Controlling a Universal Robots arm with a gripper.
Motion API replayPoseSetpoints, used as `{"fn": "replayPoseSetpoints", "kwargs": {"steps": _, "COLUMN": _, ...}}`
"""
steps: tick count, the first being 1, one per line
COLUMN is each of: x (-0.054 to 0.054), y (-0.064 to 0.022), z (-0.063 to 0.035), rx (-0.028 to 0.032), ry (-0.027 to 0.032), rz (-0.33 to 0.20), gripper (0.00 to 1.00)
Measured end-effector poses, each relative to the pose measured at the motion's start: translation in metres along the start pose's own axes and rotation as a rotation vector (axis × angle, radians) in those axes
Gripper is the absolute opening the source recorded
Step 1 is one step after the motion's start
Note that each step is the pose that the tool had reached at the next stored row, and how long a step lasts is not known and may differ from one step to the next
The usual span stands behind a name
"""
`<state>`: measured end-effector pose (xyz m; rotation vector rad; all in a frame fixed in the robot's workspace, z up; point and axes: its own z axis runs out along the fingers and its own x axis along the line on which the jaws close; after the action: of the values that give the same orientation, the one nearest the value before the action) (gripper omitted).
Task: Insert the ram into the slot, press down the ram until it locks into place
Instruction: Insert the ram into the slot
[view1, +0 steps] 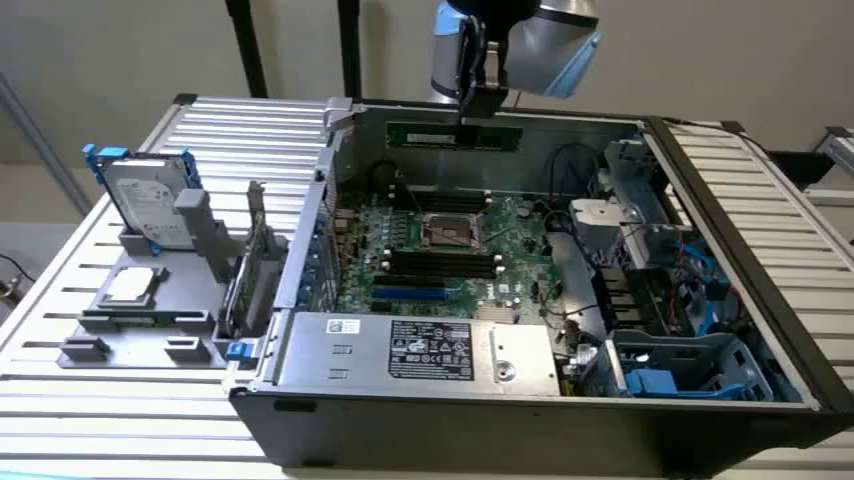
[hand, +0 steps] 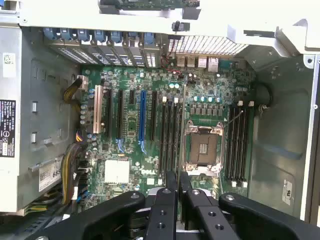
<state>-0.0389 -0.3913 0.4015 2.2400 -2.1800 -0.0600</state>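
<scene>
Nearest in the exterior view, the open computer case lies on its side on the slatted tabletop, with a silver labelled box along its front edge. Just behind that lies the green motherboard. Its bank of black memory sockets sits there, and the slot shows bare, with no stick seated in any of the parallel black ones. The empty processor socket lies just beyond them.

Farthest back, up at the level of the case's rear wall, the claw is clenched on the ram. It grips the top edge near the middle, so the green stick hangs level and lengthwise, well above the board. In the wrist view the two fingers stand close together over the sockets.

By my reading the ram is picked up and carried over the case, but it is not yet lowered, seated or pressed home.
</scene>
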Motion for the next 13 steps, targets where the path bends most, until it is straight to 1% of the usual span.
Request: {"fn": "replayPoseSetpoints", "kwargs": {"steps": 13, "x": 0.0, "y": 0.0, "z": 0.0, "rx": 0.0, "ry": 0.0001, "rz": 0.0, "gripper": 0.14}}
